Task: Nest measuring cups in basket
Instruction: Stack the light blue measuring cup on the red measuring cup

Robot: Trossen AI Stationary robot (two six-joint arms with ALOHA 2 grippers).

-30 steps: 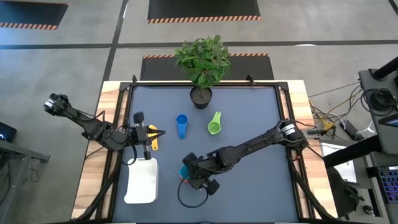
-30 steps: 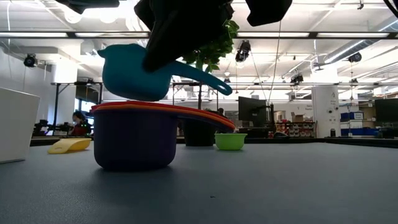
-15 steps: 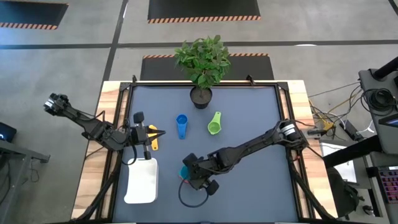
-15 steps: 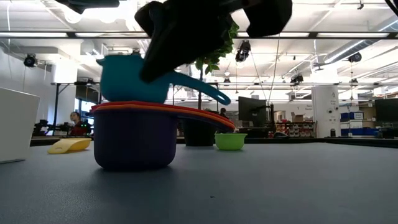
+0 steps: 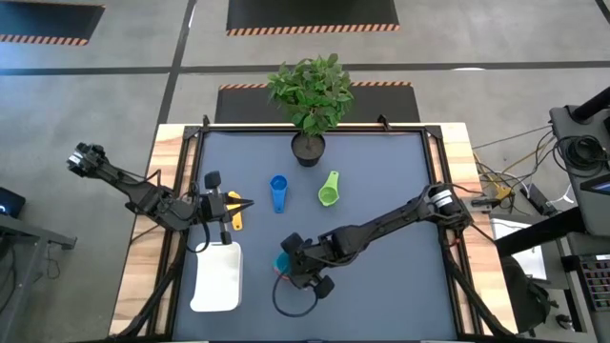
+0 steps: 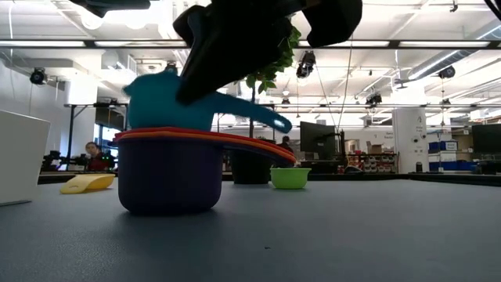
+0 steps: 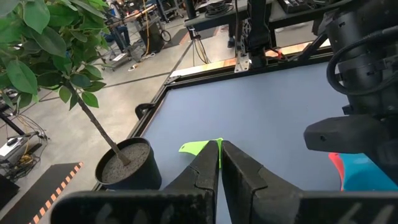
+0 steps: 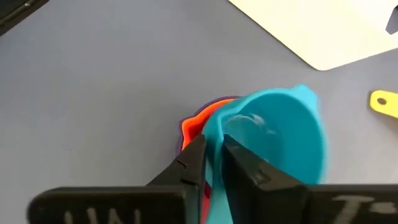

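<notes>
At the near middle of the table, my right gripper [image 5: 303, 271] has lowered the teal cup [image 6: 168, 102] over the last second until its bowl is at the mouth of the orange cup [image 6: 205, 136], itself nested in the purple cup [image 6: 167, 172]. My fingers [image 8: 239, 163] remain narrow around the teal cup's rim; I judge release is only starting. The stack stands on the mat, just beside the white basket [image 5: 217, 278], not in it. Outstanding: the blue cup [image 5: 278, 192], green cup [image 5: 329, 190] and yellow cup [image 5: 235, 211] lie loose farther back. My left gripper [image 5: 221, 205] waits shut, empty, near the yellow cup. Surface: dull blue-grey mat [image 5: 381, 171], potted plant [image 5: 310, 100] at its far edge. Room: an open workshop with strip lights, racks and screens.
</notes>
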